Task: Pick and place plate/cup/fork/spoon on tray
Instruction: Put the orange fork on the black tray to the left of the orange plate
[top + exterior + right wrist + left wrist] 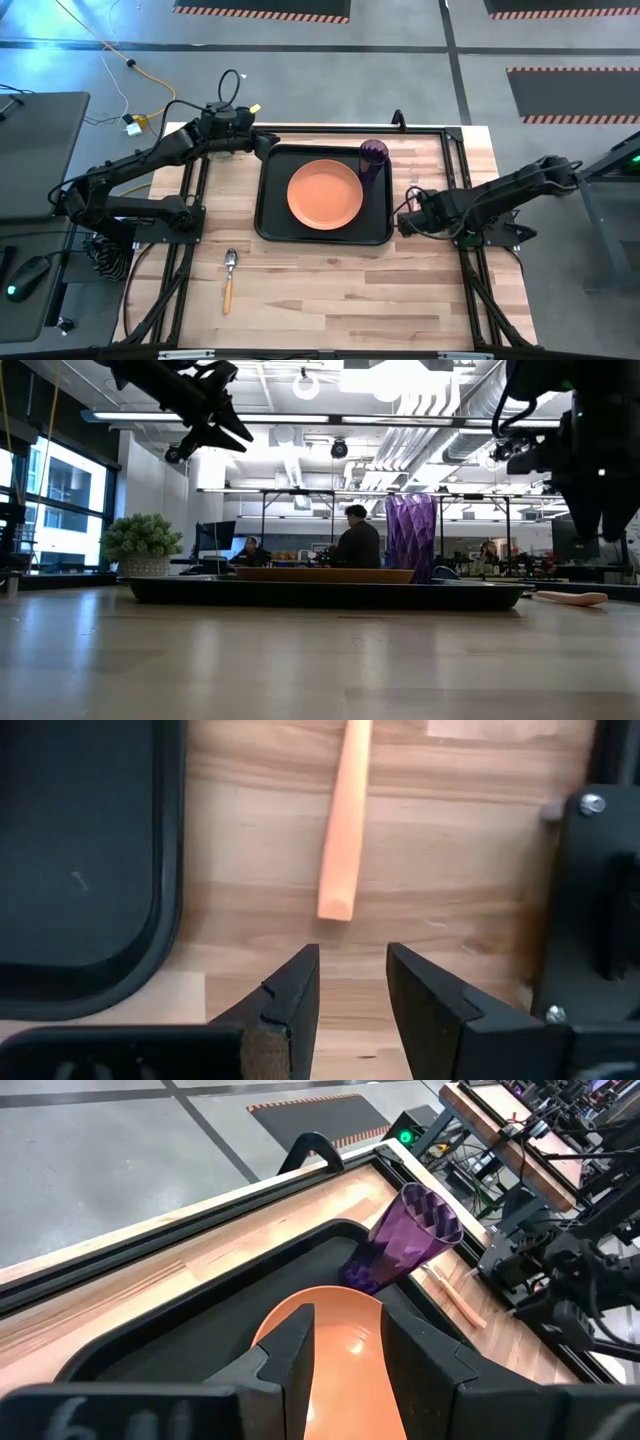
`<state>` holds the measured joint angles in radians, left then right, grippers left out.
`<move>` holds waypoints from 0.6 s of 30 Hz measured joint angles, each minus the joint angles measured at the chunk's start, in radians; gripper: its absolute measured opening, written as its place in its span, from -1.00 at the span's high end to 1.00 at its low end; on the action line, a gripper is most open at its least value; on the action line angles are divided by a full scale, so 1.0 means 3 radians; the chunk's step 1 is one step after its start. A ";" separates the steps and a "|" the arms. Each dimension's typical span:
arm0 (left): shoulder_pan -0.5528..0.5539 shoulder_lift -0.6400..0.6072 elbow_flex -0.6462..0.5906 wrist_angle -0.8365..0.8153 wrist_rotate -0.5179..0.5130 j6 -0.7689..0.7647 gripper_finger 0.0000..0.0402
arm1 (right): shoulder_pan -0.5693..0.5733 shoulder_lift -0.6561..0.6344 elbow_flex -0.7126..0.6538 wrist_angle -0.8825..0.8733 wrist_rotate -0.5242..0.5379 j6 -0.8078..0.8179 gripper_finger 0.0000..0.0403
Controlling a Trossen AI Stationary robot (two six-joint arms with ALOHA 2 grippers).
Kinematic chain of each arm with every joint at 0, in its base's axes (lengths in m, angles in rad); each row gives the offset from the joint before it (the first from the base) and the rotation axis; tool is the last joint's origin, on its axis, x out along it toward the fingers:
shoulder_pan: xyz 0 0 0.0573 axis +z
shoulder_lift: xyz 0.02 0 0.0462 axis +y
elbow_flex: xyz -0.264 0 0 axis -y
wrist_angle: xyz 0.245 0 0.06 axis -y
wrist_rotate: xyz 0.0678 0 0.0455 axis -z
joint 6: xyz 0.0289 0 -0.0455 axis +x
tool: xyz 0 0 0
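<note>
Setting: pale wooden table [330, 290] on a grey floor; the low view looks past it into an open office with seated people and a potted plant [142, 543].
Tray: black tray [272, 215] lies at the table's far middle, long side across.
Tray contents: orange plate [325, 194] sits flat at its centre; purple cup [373, 157] stands upright in the far right corner, just beside the plate's rim.
Spoon: spoon [229, 279] lies on bare wood nearer the front, left of the tray's near left corner, bowl toward the tray, well apart from it.
Fork: an orange-wood handle [343, 822] lies on the table just right of the tray, beside its right rim; probably the fork, though its tines are out of sight.
Right gripper: right gripper [352, 982] hovers low over the table by the tray's right edge, fingers slightly apart and empty, the handle's end just ahead of them, not touched.
Left gripper: left gripper [342, 1350] is raised above the tray's far left corner, fingers apart, holding nothing.
Surroundings: black frame rails [185, 200] flank the tray on both sides; yellow cable [140, 75] trails on the floor behind the table.
</note>
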<state>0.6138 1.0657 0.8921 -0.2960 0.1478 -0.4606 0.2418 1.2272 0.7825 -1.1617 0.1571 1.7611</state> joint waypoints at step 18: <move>-0.0001 0.0000 0.0000 0.0002 -0.0001 -0.0029 0.46 | -0.0550 -0.0001 -0.0156 0.0189 -0.0041 -0.0909 0.45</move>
<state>0.6136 1.0657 0.8921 -0.2955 0.1474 -0.4694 0.0769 1.2270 0.7357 -1.1049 0.1448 1.4885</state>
